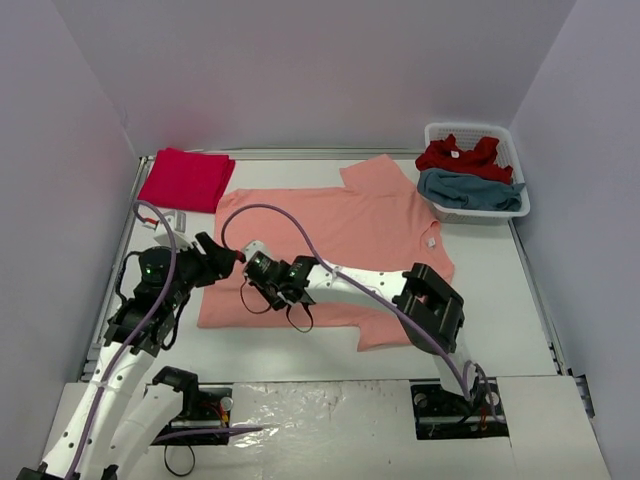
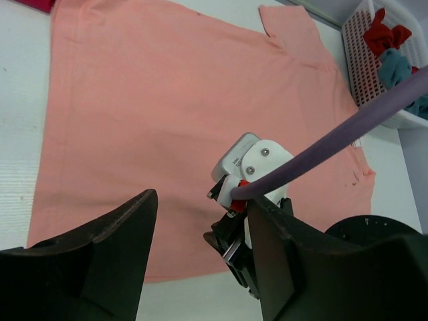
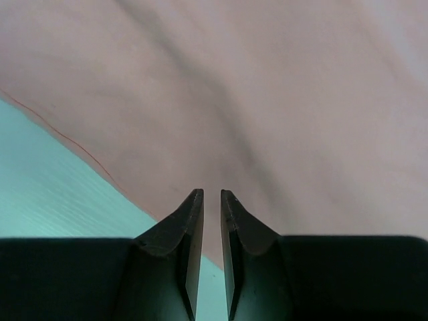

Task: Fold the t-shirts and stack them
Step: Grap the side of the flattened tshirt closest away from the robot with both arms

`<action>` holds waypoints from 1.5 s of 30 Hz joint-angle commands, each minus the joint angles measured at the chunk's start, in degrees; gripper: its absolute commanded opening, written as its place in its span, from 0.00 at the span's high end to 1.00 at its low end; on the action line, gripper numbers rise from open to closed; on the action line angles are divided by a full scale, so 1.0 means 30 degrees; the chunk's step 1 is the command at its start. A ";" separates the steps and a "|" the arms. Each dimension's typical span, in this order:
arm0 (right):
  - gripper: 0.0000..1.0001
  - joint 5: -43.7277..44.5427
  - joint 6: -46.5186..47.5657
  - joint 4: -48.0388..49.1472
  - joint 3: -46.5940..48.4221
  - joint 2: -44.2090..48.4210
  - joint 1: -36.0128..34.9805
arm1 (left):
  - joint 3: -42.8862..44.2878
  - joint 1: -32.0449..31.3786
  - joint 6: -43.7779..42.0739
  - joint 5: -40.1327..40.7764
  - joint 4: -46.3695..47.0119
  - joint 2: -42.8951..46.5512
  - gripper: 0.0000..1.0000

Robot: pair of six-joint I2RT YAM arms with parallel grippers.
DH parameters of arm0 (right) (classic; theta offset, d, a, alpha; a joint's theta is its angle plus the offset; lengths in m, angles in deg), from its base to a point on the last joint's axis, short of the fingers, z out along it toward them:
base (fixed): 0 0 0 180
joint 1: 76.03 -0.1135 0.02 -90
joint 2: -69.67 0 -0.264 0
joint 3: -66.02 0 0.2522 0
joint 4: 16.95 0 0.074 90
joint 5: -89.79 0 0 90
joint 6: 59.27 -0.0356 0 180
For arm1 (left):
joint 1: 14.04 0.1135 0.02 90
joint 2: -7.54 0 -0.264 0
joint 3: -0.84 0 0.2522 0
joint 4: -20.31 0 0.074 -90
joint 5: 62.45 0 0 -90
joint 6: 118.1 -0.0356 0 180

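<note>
The salmon t-shirt (image 1: 340, 250) is spread flat mid-table (image 1: 300, 355), with bare surface seen along its near edge. At its left edge, the left gripper (image 1: 228, 257) is held open. The right gripper (image 3: 210, 194) is barely parted, with nothing pinched.

The left gripper (image 1: 226, 256) was seen half open, the right gripper (image 3: 212, 200) barely parted, both pointed at each other, close together.
</note>
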 commanded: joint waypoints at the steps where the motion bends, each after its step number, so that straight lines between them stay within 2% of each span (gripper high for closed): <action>1: 0.86 0.4278 -0.3463 -0.0409 -0.2345 0.2785 -0.0167 | -0.0309 -0.0180 0.0000 0.0209 -0.0059 0.0433 0.46; 4: 0.87 0.5659 -0.5837 -0.0467 -0.5010 0.4952 -0.0167 | -0.0544 -0.0356 0.0029 0.0443 -0.0088 0.0639 0.46; 6: 0.94 0.5924 -0.6927 -0.0555 -0.6248 0.6476 -0.0225 | -0.0777 -0.0473 0.0059 0.0240 0.0174 0.0581 0.46; 12: 0.91 0.7505 -1.0648 -0.1989 -0.9912 0.9556 -0.0372 | -0.1422 -0.1000 0.0059 0.0092 0.0877 0.0083 0.45; 18: 0.91 0.7887 -1.4014 -0.3424 -1.2284 1.0937 -0.0810 | -0.1892 -0.1557 0.0088 0.0297 0.1347 -0.0123 0.45; 23: 0.94 0.8939 -1.6859 -0.4392 -1.3488 1.1757 -0.2246 | -0.2184 -0.2229 -0.0058 0.0150 0.1845 -0.0415 0.45; 29: 0.97 0.7948 -2.0199 -0.5358 -1.5099 1.3485 -0.3238 | -0.2390 -0.2700 -0.0088 0.0532 0.1905 -0.0621 0.45; 34: 0.87 0.8064 -2.3507 -0.7057 -1.6007 1.3635 -0.5116 | -0.2536 -0.2759 -0.0058 0.0648 0.2021 -0.0416 0.45; 38: 0.81 0.8122 -2.4538 -0.7557 -1.6127 1.3139 -0.5849 | -0.2624 -0.2846 -0.0029 0.0474 0.2197 -0.0591 0.45; 45: 0.80 0.8444 -2.6150 -0.8348 -1.6010 1.2112 -0.6642 | -0.2829 -0.3140 -0.0058 0.0531 0.2109 -0.0416 0.45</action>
